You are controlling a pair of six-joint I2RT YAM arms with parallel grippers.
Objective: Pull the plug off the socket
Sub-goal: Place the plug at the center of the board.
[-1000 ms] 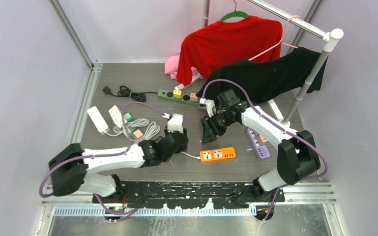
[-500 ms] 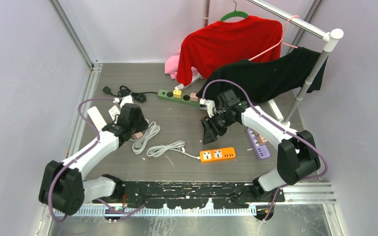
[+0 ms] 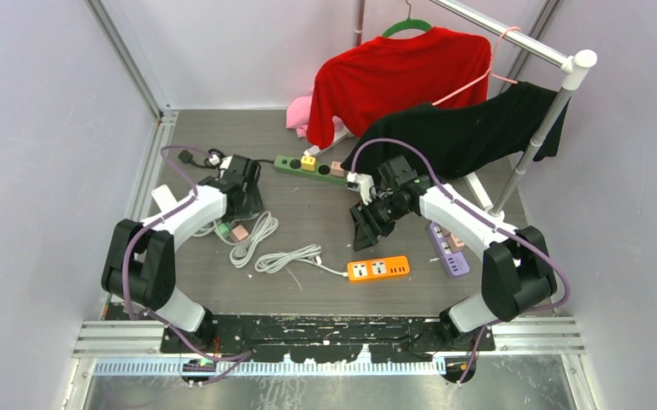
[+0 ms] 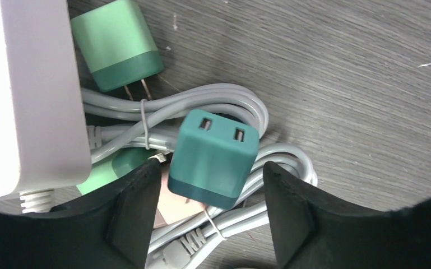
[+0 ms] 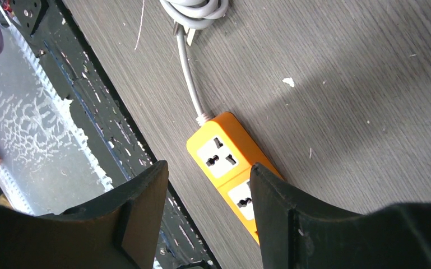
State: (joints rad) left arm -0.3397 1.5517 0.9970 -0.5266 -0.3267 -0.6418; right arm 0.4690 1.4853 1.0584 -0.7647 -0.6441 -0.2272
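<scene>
Left wrist: left fingers (image 4: 129,213) spread wide, one on either side of the teal plug (image 4: 213,157).
Teal plug: on coiled grey cable (image 4: 224,101) on the worktop (image 4: 342,84), beside the white socket strip (image 4: 33,95).
Right wrist: right fingers (image 5: 140,213) spread wide above the orange socket strip (image 5: 230,162).

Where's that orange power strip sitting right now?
The orange power strip lies flat on the table, right of centre near the front edge in the overhead view, with its grey cord coiled just to its left.

I see my left gripper (image 4: 208,182) low at the far left, jaws spread; my right gripper (image 5: 207,185) hangs centrally, jaws spread too.
</scene>
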